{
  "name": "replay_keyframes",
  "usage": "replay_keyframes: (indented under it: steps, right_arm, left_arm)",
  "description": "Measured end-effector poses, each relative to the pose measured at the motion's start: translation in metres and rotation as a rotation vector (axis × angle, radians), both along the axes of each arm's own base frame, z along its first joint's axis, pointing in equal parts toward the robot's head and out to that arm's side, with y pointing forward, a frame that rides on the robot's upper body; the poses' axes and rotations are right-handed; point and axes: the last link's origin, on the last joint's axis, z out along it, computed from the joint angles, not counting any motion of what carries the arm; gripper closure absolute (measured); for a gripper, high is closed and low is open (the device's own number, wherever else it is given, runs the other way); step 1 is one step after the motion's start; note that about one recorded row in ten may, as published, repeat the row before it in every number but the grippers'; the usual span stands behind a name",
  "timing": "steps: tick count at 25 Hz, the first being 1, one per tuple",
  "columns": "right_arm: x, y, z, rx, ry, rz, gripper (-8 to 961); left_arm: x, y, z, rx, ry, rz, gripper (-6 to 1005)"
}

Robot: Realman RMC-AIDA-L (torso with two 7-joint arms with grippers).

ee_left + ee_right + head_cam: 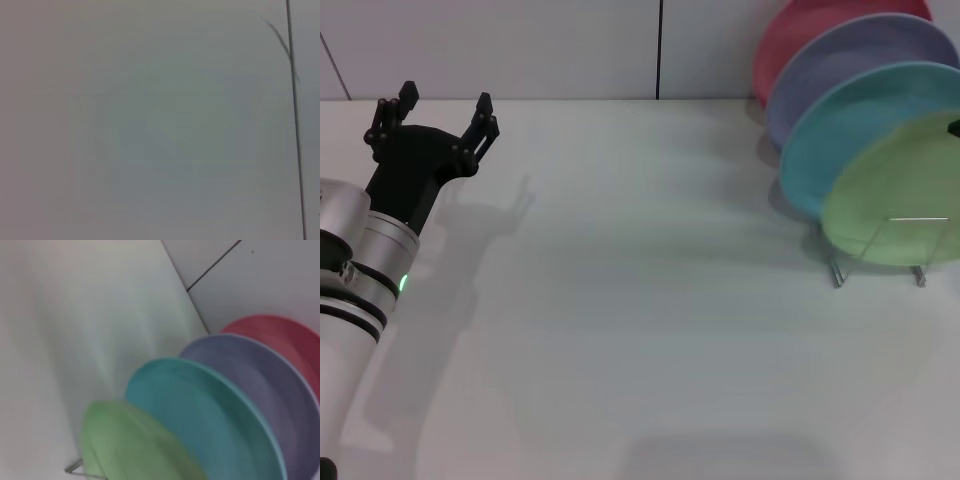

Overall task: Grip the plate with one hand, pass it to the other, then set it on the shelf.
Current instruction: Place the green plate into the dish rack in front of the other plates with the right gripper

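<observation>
A: Light green and matte, the plate (895,195) stands on edge at the near end of the wire rack (880,255), far over on the right of the table (640,330). It leans back on the blue plate (840,130), with a lavender plate (850,60) and a pink plate (820,30) farther off behind that.

B: So it looks seated. What could still go wrong?

A: My worry is the right gripper. Only a dark speck shows at the right edge of the head view, close to the green rim, and I cannot tell whether its fingers are parted or pressed together. If it is touching the rim and pulls away crooked, it could drag the plate out of its slot or tip the whole row.

B: And the rack itself?

A: Thin wire with small feet. I'd judge a sideways nudge could slide it across the smooth table.

B: The left side?

A: The left gripper (438,128) hangs over the far left of the table, prongs spread wide, gripping nothing, well apart from the plates. Little risk there unless it swings right

B: How does the plate look up close?

A: Round, plain, shallow raised rim, no marks. The right wrist view shows it (130,445) nearest, overlapping the blue one
</observation>
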Motion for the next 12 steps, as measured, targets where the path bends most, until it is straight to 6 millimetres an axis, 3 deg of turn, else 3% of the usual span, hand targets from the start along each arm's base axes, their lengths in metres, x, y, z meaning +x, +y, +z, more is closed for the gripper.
replay_keyframes:
  steps: [12]
  right_arm:
    - [0.014,0.003,-0.007,-0.015,0.008,-0.046,385]
  left_arm:
    - [0.001,0.0,-0.001,-0.003,0.0,-0.005,135]
